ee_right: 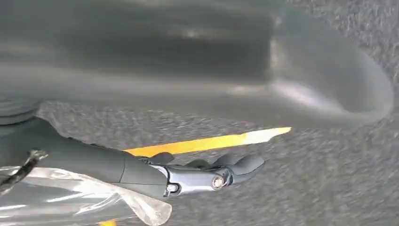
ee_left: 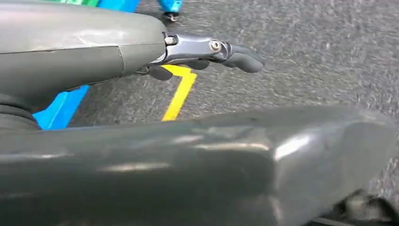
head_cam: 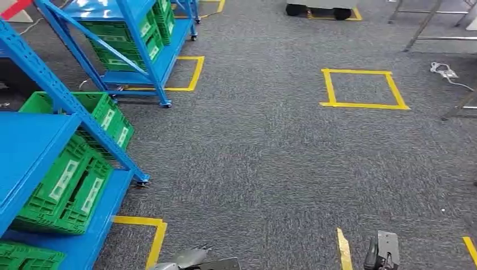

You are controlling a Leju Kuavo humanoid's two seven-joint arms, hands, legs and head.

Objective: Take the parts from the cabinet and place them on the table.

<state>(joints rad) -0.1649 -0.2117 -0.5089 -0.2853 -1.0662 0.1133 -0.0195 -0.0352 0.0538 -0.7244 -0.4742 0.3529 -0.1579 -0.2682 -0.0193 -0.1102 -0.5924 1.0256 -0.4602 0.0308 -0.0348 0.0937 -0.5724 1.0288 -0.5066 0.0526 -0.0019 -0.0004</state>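
The blue cabinet [head_cam: 34, 146] with green crates [head_cam: 73, 185] stands at my left, over grey carpet. My left hand [head_cam: 197, 260] hangs low at the picture's bottom edge; in the left wrist view its fingers [ee_left: 235, 55] stretch out apart above the floor with nothing in them. Further right hangs my right hand [head_cam: 382, 250]. In the right wrist view a clear plastic bag [ee_right: 70, 197] lies along the wrist of that hand [ee_right: 141, 172] and hangs with it above the carpet, while the fingers [ee_right: 235, 167] point outward. What the bag contains is hidden.
A second blue rack [head_cam: 140, 34] with green crates stands further back on the left. Yellow tape squares [head_cam: 363, 88] mark the carpet. Metal table legs [head_cam: 427, 22] and a white cable [head_cam: 444, 70] are at the far right.
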